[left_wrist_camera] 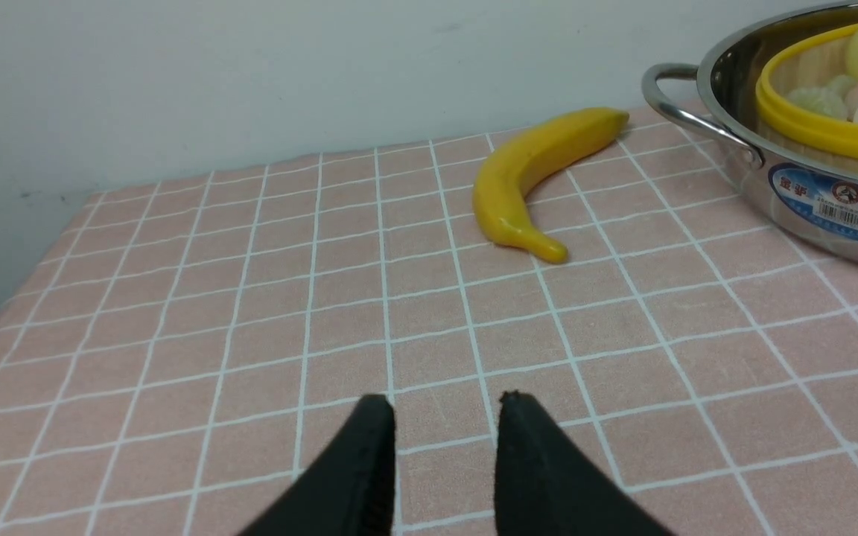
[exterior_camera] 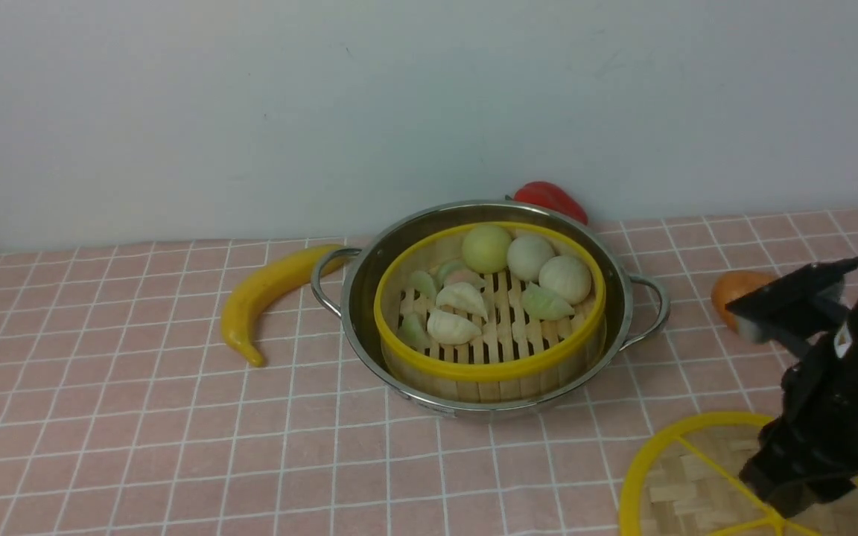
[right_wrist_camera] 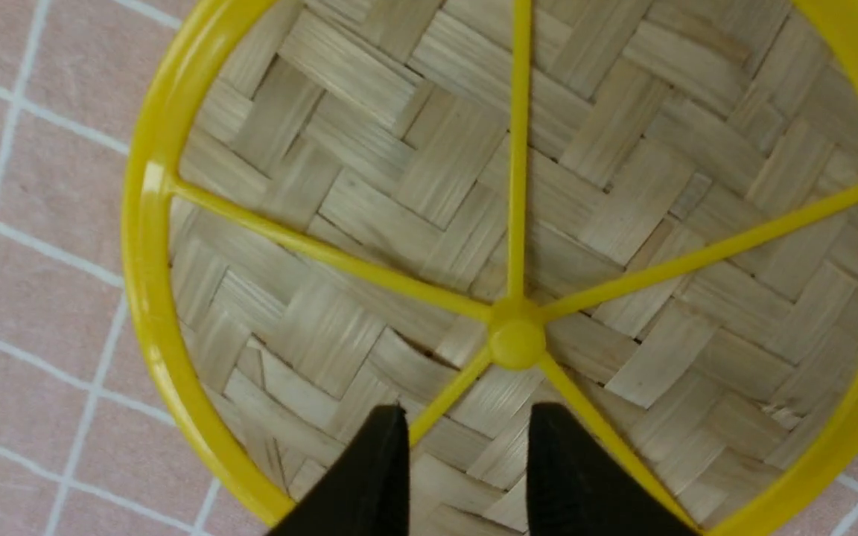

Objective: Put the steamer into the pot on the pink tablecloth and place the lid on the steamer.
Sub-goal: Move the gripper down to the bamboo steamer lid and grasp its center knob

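Partly cropped lid [exterior_camera: 686, 476] under spread right hand [right_wrist_camera: 466, 417], left hand [left_wrist_camera: 444, 402] spread — pepper [exterior_camera: 548, 197] half-hidden behind pot [exterior_camera: 360, 290].

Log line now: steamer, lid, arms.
yellow-rimmed bamboo steamer: in steel pot | flat woven-bamboo lid: on pink cloth, not placed | left fingers: open, empty | right fingers: open over lid

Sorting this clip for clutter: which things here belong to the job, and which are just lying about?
Job: steamer, pot, lid, tablecloth.
Lying about: banana, red pepper, orange fruit.
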Controlling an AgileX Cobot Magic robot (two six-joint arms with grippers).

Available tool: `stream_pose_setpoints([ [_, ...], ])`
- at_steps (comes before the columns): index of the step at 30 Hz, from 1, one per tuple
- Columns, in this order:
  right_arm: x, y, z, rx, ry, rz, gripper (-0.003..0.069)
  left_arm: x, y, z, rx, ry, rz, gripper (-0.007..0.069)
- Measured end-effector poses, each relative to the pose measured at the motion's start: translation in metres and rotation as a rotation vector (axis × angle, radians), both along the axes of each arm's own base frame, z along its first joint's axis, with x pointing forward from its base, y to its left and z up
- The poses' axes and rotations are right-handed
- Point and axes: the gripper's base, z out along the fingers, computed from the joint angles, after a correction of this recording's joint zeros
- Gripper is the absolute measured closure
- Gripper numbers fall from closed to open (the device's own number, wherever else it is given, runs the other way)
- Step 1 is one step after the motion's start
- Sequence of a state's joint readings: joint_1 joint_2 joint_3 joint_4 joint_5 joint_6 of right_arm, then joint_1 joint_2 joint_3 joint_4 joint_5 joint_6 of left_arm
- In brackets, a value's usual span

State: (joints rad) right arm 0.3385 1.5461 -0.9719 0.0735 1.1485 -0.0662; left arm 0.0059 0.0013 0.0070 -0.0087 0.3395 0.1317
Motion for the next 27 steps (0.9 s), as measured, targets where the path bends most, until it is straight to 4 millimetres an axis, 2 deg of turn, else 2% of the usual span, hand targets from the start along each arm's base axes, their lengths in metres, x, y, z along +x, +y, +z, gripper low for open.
stream_pose_setpoints([
  [9,0.014,0.0,-0.033,-0.076,0.06,-0.025,0.0416,0.0,0.0,0.0,0.0,0.0,0.0,0.0421],
  [14,0.019,0.001,-0.043,-0.088,0.058,-0.041,0.0416,0.0,0.0,0.0,0.0,0.0,0.0,0.0413],
  [20,0.021,0.001,-0.044,-0.088,0.058,-0.046,0.0433,0.0,0.0,0.0,0.0,-0.001,0.0,0.0405],
  [23,0.018,0.001,-0.044,-0.094,0.085,-0.061,0.0517,0.0,0.0,0.0,0.0,-0.001,0.0,0.0403],
  [27,0.016,-0.001,-0.044,-0.112,0.117,-0.077,0.0514,0.0,0.0,0.0,0.0,-0.001,0.0,0.0394],
])
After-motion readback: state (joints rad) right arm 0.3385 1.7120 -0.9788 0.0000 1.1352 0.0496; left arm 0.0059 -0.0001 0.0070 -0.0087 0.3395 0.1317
